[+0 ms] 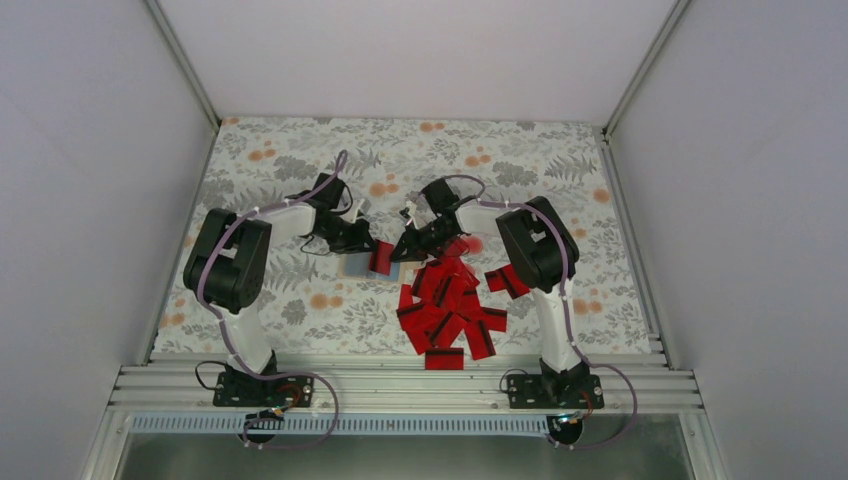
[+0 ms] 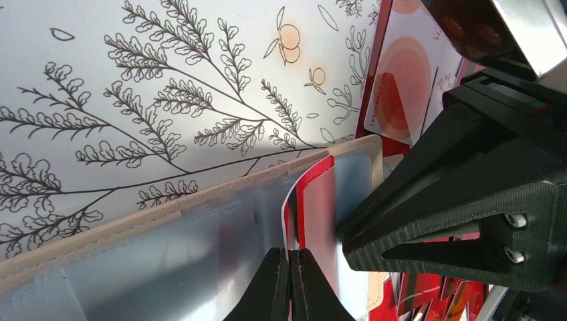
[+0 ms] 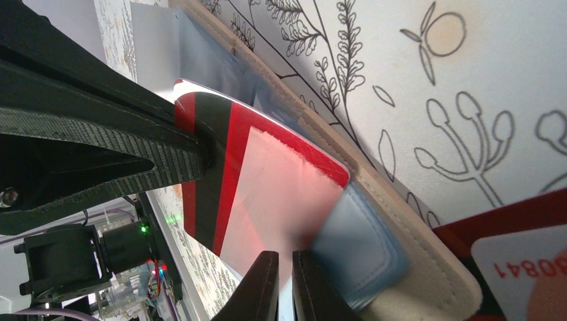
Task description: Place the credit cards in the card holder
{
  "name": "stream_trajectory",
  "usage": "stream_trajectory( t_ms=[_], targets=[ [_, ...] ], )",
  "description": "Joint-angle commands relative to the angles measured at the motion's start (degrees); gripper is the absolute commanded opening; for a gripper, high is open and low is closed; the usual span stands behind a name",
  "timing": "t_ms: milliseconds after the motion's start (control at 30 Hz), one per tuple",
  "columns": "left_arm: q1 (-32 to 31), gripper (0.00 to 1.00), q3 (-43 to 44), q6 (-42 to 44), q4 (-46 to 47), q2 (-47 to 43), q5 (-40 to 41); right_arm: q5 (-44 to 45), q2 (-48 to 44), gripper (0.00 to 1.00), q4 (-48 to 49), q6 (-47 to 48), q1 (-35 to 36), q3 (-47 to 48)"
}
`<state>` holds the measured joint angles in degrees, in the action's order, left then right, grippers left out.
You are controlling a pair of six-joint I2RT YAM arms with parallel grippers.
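Half inside the card holder (image 3: 408,234) on the tabletop (image 1: 560,150), the card (image 3: 267,174) looks thin, stiff, slippery, best edge-pinched: left end effector clamps it, right end effector nearly shut alongside.

Soft, even light from overhead fills the top view. The white walls (image 1: 90,150) are bright, and the arms throw only faint, short shadows on the cloth (image 1: 300,160). The wide lens splays the walls outward towards the corners.

In the left wrist view the cloth is sharp and bright. The left gripper's fingers (image 2: 274,287) are dark and soft at the bottom edge, and the card holder (image 2: 167,261) has a milky sheen on its clear pocket.

In the right wrist view the card (image 3: 267,180) blurs towards the bottom edge under a pale glare, and the bottom left corner is out of focus.
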<state>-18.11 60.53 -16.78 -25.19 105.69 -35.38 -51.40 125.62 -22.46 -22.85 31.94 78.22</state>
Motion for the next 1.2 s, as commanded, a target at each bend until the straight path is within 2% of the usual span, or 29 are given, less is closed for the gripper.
stream_trajectory(
  t_ms=[0,567,900,1167],
  targets=[
    [-0.27,0.02,-2.24,1.7,-2.38,-0.17,1.34,13.6,2.54,0.08,-3.48,0.83,-0.5,-1.5],
    [-0.27,0.02,-5.68,-0.8,0.3,-1.62,1.28,13.12,0.44,0.11,-1.51,-1.0,-1.69,-2.96],
    [-0.58,0.02,-3.95,-2.23,0.0,-0.66,2.83,12.22,-3.74,0.18,-8.3,1.88,-3.54,4.81],
    [-0.84,0.02,-3.74,-2.86,-0.12,-0.48,3.55,10.4,-8.25,0.19,-3.6,-0.94,-3.48,-5.25]
  ],
)
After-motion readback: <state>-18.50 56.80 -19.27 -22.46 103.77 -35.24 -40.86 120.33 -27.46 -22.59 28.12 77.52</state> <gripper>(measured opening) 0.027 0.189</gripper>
